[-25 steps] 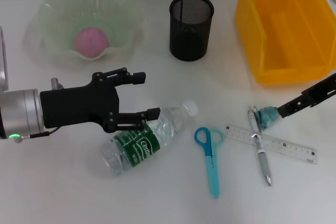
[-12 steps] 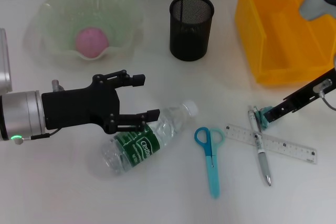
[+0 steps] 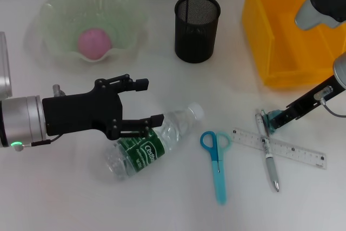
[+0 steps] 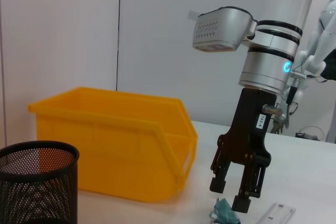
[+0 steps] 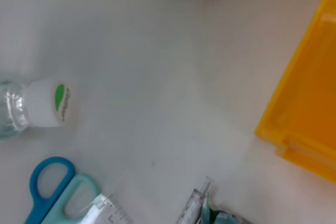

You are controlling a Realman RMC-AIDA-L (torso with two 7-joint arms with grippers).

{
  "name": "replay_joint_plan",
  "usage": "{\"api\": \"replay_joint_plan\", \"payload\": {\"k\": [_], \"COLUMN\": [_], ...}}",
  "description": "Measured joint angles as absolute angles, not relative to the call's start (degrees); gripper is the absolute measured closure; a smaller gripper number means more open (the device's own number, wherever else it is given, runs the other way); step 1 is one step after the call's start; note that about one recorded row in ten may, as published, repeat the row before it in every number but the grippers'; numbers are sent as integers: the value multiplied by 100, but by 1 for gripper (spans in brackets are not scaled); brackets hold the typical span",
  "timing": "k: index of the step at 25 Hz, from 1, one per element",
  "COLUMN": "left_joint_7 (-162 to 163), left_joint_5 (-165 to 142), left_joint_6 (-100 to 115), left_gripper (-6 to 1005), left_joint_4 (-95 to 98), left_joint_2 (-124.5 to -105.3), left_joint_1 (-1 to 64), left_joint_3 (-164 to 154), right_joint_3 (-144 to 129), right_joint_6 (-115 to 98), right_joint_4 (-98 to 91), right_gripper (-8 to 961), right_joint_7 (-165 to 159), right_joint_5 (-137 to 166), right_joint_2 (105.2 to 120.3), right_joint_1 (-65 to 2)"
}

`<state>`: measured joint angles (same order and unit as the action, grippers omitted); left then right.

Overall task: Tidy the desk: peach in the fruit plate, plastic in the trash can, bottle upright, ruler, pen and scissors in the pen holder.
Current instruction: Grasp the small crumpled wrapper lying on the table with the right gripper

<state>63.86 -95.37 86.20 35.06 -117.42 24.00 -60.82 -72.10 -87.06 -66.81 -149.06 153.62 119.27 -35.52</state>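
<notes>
A clear bottle [image 3: 147, 145] with a green label lies on its side. My left gripper [image 3: 150, 101] hovers open over it, the lower finger across the bottle's shoulder. The pink peach [image 3: 94, 42] sits in the pale green fruit plate [image 3: 57, 4]. A crumpled teal plastic [image 3: 280, 115] lies by the pen's top end; my right gripper [image 3: 274, 119] is down at it, and in the left wrist view the right gripper [image 4: 231, 195] stands open just over the plastic [image 4: 222, 216]. Blue scissors [image 3: 216, 160], a clear ruler [image 3: 286, 149] and a pen [image 3: 269, 155] lie flat. The black mesh pen holder [image 3: 197, 25] stands empty.
The yellow trash can [image 3: 289, 31] stands at the back right, close behind the right arm. The right wrist view shows the bottle cap [image 5: 46, 103], scissors handles [image 5: 52, 187] and the bin's edge [image 5: 310, 108].
My right arm was already reaching in from the right and its gripper has come down to the teal plastic. The left gripper has hardly moved over the bottle.
</notes>
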Motion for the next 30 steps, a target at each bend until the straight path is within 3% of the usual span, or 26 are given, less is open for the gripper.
{"api": "replay_joint_plan", "payload": {"k": [5, 16, 30], "left_joint_7": [6386, 6390, 6390], "left_joint_5": [-9537, -9668, -9668], "left_joint_6": [8620, 8584, 8578], "left_gripper": [138, 138, 138], "left_joint_4": [3507, 3551, 3551], "left_joint_2": [-11742, -11777, -11786], "left_joint_1": [2400, 2440, 2435], "left_joint_3": [-6082, -6073, -6082], "right_joint_3": [-7213, -7256, -7524], "right_joint_6": [-8634, -8492, -8262], "right_joint_4": [-6506, -6283, -6208], "right_gripper": [130, 479, 537], "right_joint_7": [-14906, -14856, -14852], "right_joint_5": [15366, 15371, 15339], "right_joint_2": [11925, 11931, 11951], "right_joint_1": [-3623, -3701, -3724]}}
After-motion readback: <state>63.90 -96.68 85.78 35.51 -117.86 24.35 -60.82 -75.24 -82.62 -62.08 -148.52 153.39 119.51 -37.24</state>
